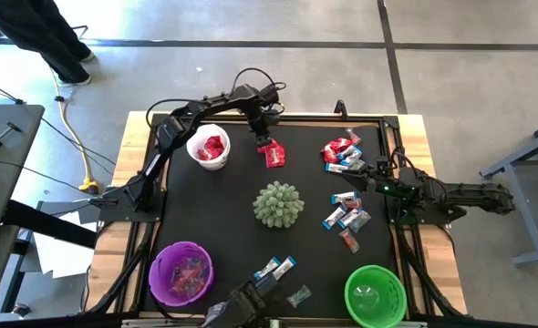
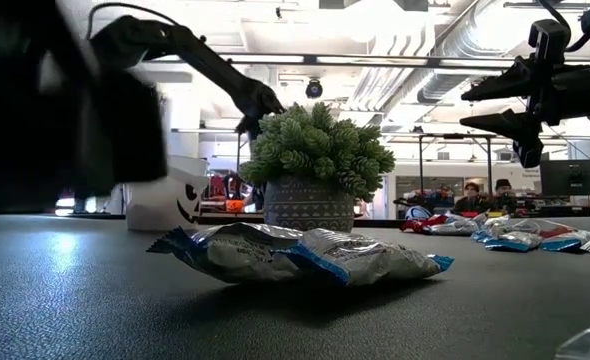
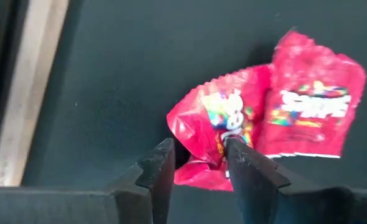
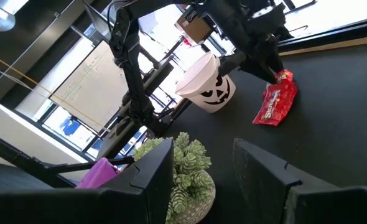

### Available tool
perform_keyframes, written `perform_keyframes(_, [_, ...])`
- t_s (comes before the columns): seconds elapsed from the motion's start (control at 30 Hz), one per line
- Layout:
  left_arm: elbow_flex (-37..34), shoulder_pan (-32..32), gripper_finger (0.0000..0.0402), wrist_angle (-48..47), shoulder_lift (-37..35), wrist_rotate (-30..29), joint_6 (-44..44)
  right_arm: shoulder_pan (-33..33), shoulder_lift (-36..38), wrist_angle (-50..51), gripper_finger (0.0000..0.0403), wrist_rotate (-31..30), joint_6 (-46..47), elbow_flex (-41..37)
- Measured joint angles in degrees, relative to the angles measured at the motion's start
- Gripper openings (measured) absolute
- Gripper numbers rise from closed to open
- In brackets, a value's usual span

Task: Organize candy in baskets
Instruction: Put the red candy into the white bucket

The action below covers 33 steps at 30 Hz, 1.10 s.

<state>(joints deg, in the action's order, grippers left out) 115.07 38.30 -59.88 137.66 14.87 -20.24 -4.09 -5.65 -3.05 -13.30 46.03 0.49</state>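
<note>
Left end effector [image 3: 199, 165] astride one of two red candy packets [image 3: 218, 134].

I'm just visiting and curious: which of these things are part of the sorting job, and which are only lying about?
Part of the job:
- red candy at the left claw
- white basket
- purple basket
- green basket
- loose blue-and-silver candy

Lying about:
- spiky green potted plant

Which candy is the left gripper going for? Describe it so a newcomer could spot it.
Start at the white basket with the jack-o'-lantern face, at the table's far left. Just to its right on the black mat lie two red candy packets, touching each other. The target is the crumpled packet with one edge between the left gripper fingers; its neighbour lies flat and untouched.
</note>
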Motion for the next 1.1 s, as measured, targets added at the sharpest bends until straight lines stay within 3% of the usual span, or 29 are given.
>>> perform_keyframes(0.13, [0.21, -0.11, 0.0108, -0.05, 1.32, 0.36, 3.66, 0.00, 0.00, 0.00, 0.0162, 0.00, 0.00, 0.00])
perform_keyframes(0.4, [0.09, 0.03, 0.0008, -0.61, 1.47, 3.28, 8.43, 0.01, 0.00, 0.00, 0.0162, 0.00, -0.01, 0.00])
perform_keyframes(0.8, [3.31, -0.13, 0.0002, -4.40, 1.25, 1.59, 13.17, 0.01, -0.02, 0.02, 0.0162, 0.00, -0.01, 0.01])
perform_keyframes(1.1, [15.67, -0.11, 0.0001, -17.18, 1.25, -3.22, 13.19, -0.01, -0.02, 0.01, 0.0162, 0.00, 0.00, -0.01])
